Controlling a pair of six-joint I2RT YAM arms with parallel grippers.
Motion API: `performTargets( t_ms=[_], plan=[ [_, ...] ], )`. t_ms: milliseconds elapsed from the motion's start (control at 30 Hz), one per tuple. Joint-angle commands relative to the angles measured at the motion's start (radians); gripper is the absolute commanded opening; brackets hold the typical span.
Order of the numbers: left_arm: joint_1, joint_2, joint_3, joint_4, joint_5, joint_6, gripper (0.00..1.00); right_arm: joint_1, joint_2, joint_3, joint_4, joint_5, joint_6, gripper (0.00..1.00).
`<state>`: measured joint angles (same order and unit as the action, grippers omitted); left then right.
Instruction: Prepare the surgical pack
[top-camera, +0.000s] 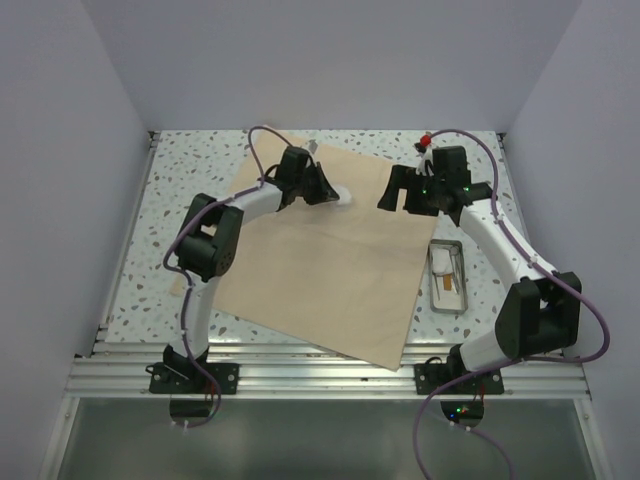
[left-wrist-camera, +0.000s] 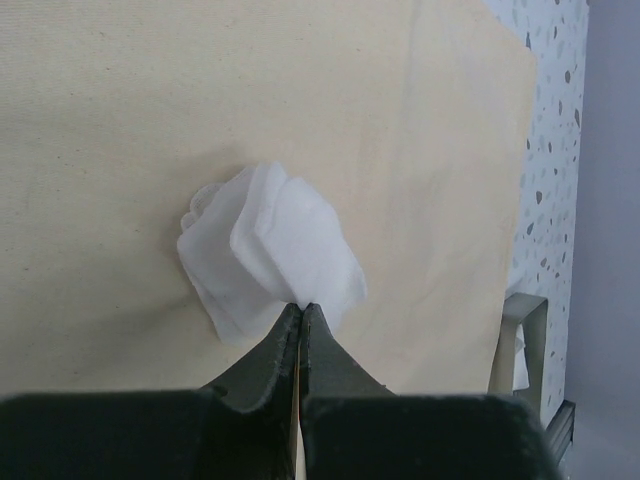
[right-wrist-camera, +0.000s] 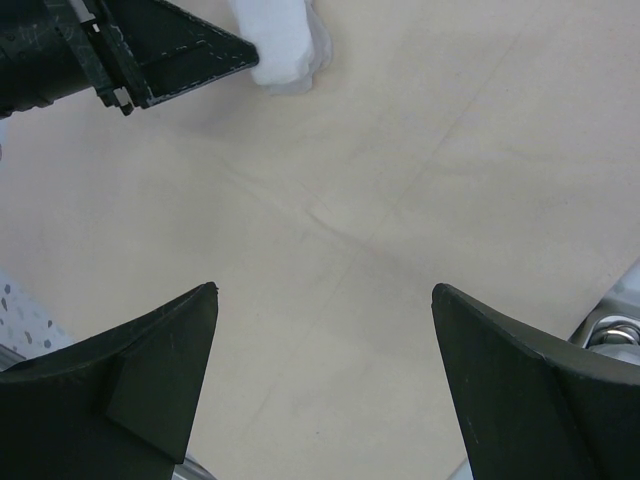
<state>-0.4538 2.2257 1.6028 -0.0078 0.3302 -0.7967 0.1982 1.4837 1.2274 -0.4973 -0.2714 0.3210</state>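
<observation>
Tray (top-camera: 447, 308) right of centre in top view: small, silver, on speckled table (top-camera: 180, 180). It holds pale pieces plus orange speck, too small to identify. Surgical pack (top-camera: 320, 270): wide tan sheet spread flat mid-frame, unmarked, faint fold creases, near corner reaching rail (top-camera: 320, 375) at bottom. My left gripper (left-wrist-camera: 300, 308) clenched on edge of white gauze stack (left-wrist-camera: 270, 250) on sheet, upper middle. My right gripper (right-wrist-camera: 325, 290) released, jaws wide, over bare cloth.

The left arm (top-camera: 210, 240) and right arm (top-camera: 500, 245) share white links, black joint housings, and purple cables (top-camera: 256, 130). Black base plates (top-camera: 195, 378) sit toward six o'clock. Jaws are black wedges.
</observation>
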Motion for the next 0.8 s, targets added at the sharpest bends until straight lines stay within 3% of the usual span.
performTargets(
  t_ms=[0, 567, 767],
  plan=[
    [0.003, 0.038, 0.057, -0.034, 0.018, 0.045, 0.00, 0.006, -0.028, -0.005, 0.040, 0.006, -0.008, 0.92],
    [0.009, 0.075, 0.077, -0.077, 0.015, 0.076, 0.00, 0.006, -0.008, -0.016, 0.046, -0.002, -0.010, 0.92],
    [0.009, 0.023, 0.040, -0.047, 0.021, 0.091, 0.26, 0.006, 0.000, -0.011, 0.046, -0.011, -0.010, 0.92]
  ],
)
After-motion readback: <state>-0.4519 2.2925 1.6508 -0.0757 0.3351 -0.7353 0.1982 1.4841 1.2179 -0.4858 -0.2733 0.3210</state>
